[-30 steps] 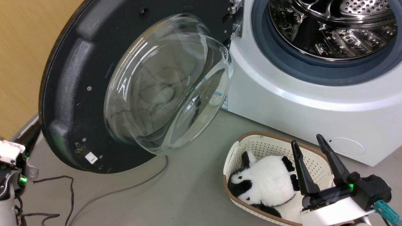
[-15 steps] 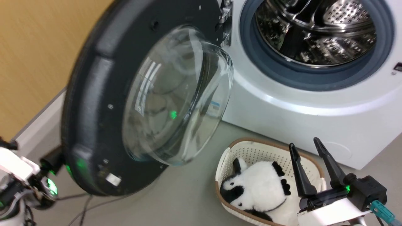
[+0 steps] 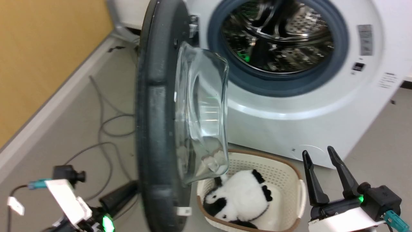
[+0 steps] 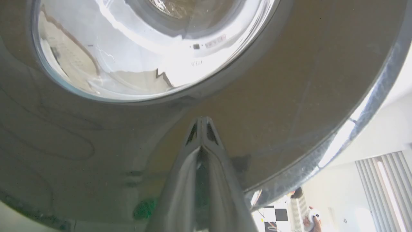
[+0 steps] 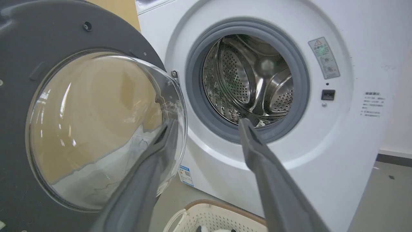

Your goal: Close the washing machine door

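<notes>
A cream basket [image 3: 299, 190] on the floor holds a panda toy [image 3: 239, 196], just in front of the washing machine [image 3: 283, 122]. The washing machine door [image 3: 154, 106] stands half open, its glass bowl over the basket's left rim. My left claw [image 4: 201, 120], fingers pressed together, tips against the door's glossy outer face. My right claw [image 3: 317, 151] is spread wide, holding nothing, at the basket's right.

My right fingers [image 5: 268, 180] rise spread wide apart, touching nothing. Beyond their tips stands the washing machine [image 5: 341, 138], its steel drum [image 5: 254, 80] open inside the grey gasket [image 5: 194, 103]. The washing machine door [image 5: 16, 135] is swung out at the view's left, its glass bowl [image 5: 93, 129] bulging out behind the finger on that side. The rim of a cream basket [image 5: 206, 209] shows at the bottom edge.
</notes>
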Robot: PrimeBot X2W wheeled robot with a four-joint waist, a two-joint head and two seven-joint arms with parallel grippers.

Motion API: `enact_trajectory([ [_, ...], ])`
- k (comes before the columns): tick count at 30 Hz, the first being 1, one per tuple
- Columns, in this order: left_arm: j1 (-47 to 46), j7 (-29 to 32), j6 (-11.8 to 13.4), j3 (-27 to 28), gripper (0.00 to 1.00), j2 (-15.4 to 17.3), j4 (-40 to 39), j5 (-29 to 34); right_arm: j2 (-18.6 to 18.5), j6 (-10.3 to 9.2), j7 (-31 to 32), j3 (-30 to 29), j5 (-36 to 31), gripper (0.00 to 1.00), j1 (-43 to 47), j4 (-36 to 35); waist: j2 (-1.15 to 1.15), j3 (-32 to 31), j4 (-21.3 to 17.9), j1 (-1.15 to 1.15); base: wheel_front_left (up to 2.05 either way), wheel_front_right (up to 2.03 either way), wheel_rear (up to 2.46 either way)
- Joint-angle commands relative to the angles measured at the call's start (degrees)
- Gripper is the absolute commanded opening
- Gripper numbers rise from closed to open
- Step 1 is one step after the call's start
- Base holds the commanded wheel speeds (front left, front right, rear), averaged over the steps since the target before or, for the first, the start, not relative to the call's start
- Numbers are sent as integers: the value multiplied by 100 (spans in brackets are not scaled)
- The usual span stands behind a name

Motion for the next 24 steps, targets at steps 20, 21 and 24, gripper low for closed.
enact_trajectory([
  [20, 175, -1231, -510, -1246, 0, -440, 124, 49, -20, 5, -25, -57, -7, 100, -30, -57, 0, 418, -2409, 0, 0, 0, 0],
  [21, 105, -1352, -552, -1318, 0, -441, 184, 13, -18, 5, -25, -58, -2, 100, -46, -58, 0, 456, -2521, 0, 0, 0, 0],
  [24, -133, -1757, -645, -1528, 0, -442, 392, -38, 1, 5, -25, -75, 10, 100, -71, -67, 0, 568, -2833, 0, 0, 0, 0],
])
